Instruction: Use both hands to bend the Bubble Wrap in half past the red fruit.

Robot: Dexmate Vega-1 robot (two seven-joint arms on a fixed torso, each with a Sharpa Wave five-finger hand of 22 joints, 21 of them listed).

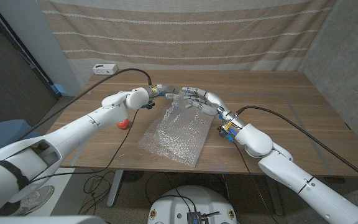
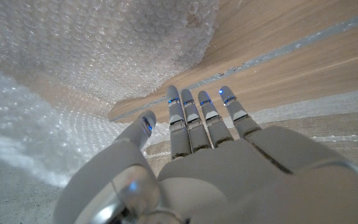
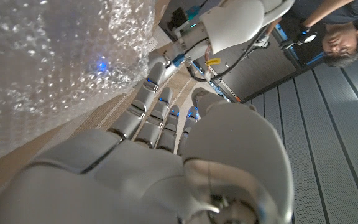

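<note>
The Bubble Wrap (image 1: 174, 132) lies folded on the wooden table (image 1: 278, 106), its far edge directly at my fingertips and lifted slightly off the wood; the near edge is flat. I judge the fold as well along: the sheet is already doubled over, one layer lying over the other.

My left hand (image 1: 161, 91) sits at the far-left corner of the sheet. In the left wrist view its fingers (image 2: 194, 118) are extended and apart, with wrap in front of the tips and nothing gripped.

My right hand (image 1: 202, 99) sits at the far-right corner. Its fingers (image 3: 146, 109) are stretched out beside the wrap; I see no grip.

The red fruit (image 1: 123, 124) rests on the table beside the left forearm, apart from the sheet.

No containers are present, so there are no contents to report.
</note>
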